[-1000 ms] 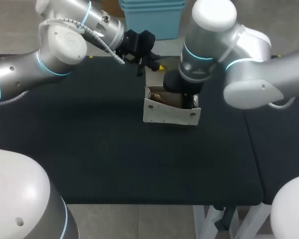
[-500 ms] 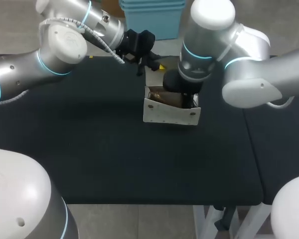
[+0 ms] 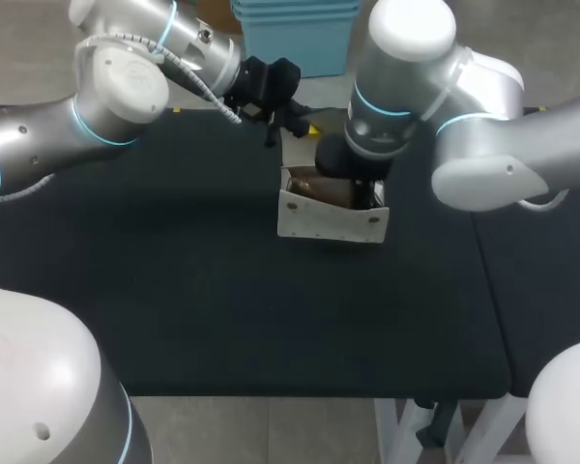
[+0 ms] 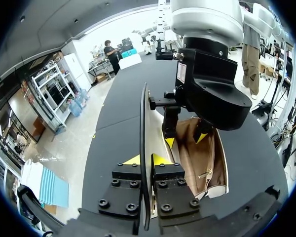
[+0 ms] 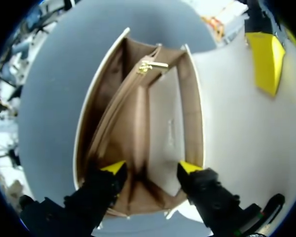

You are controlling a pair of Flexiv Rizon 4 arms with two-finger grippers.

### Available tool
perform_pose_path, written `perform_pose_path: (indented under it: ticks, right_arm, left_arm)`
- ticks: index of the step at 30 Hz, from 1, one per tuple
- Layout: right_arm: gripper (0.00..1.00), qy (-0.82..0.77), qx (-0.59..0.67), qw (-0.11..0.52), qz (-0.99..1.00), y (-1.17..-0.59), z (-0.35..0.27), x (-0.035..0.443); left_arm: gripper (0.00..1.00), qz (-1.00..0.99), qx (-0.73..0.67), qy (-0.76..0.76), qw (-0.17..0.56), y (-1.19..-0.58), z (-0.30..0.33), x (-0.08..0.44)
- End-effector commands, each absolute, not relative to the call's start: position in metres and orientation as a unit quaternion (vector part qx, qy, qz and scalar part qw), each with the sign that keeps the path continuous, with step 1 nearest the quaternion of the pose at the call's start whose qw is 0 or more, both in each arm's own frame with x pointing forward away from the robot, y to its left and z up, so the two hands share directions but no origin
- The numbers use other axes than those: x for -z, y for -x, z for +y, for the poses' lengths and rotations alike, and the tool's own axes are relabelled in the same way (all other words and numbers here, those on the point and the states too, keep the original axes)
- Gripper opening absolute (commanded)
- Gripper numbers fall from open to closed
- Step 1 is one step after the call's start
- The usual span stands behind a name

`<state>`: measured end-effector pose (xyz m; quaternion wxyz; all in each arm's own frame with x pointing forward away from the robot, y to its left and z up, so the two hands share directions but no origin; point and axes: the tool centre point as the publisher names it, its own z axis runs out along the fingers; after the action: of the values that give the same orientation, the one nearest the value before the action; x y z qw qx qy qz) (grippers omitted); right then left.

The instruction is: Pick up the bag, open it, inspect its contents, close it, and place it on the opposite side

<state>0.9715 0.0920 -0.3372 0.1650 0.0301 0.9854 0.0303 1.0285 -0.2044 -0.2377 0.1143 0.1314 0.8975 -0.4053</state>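
Bag (image 3: 329,220) sits upright mid-table, mouth open. Inside we see tan lining, a centre zip divider w/ gold pull (image 5: 153,65), and a pale panel (image 5: 167,128) next to it. We can't make out any loose contents.

Our R gripper (image 5: 151,169) is down in the mouth w/ fingers spread apart and clamping nothing. One tip is in the tan compartment, the other by the pale panel.

Our L gripper (image 4: 147,159), at the far side of the bag, is pinched tight on the flap (image 5: 227,98), holding it up and back.

Black table (image 3: 174,290) underneath. In the head view the R wrist blocks part of the bag's opening.

Vs 1 s ago: bag and L arm are unchanged. R arm has shifted a hair towards the L, gripper still in the bag.
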Motion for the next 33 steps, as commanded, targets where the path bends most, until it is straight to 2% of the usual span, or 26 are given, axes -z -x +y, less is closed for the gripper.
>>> perform_pose_path:
  ticks: [1, 3, 5, 9, 14, 19, 29, 31, 33]
  right_arm:
    - [0.95, -0.030, -0.031, 0.182, 0.982, -0.971, 0.092, 0.334]
    - [0.49, -0.029, -0.031, 0.191, 0.981, -0.972, 0.092, 0.329]
    - [0.38, -0.029, -0.031, 0.201, 0.979, -0.972, 0.093, 0.323]
    - [0.37, -0.035, -0.030, 0.229, 0.972, -0.971, 0.092, 0.307]
    - [0.27, -0.041, -0.022, 0.269, 0.962, -0.964, 0.090, 0.283]
    - [0.28, -0.048, -0.011, 0.304, 0.951, -0.953, 0.089, 0.263]
    - [0.21, -0.055, -0.016, 0.323, 0.945, -0.931, 0.087, 0.267]
    - [0.15, -0.059, -0.021, 0.321, 0.945, -0.927, 0.087, 0.274]
    - [0.04, -0.061, -0.025, 0.320, 0.945, -0.924, 0.087, 0.280]
  left_arm:
    - [0.00, 0.897, 0.407, -0.132, 0.114, -1.030, -0.206, 0.241]
    - [0.00, 0.896, 0.406, -0.135, 0.116, -1.029, -0.205, 0.241]
    - [0.00, 0.896, 0.403, -0.139, 0.120, -1.027, -0.205, 0.241]
    - [0.00, 0.896, 0.403, -0.139, 0.124, -1.024, -0.205, 0.239]
    - [0.00, 0.897, 0.395, -0.141, 0.138, -1.019, -0.205, 0.240]
    - [0.00, 0.898, 0.384, -0.138, 0.161, -1.020, -0.208, 0.249]
    - [0.00, 0.895, 0.376, -0.154, 0.184, -1.035, -0.212, 0.278]
    - [0.00, 0.894, 0.379, -0.158, 0.179, -1.039, -0.211, 0.285]
    - [0.00, 0.894, 0.378, -0.163, 0.177, -1.040, -0.210, 0.289]
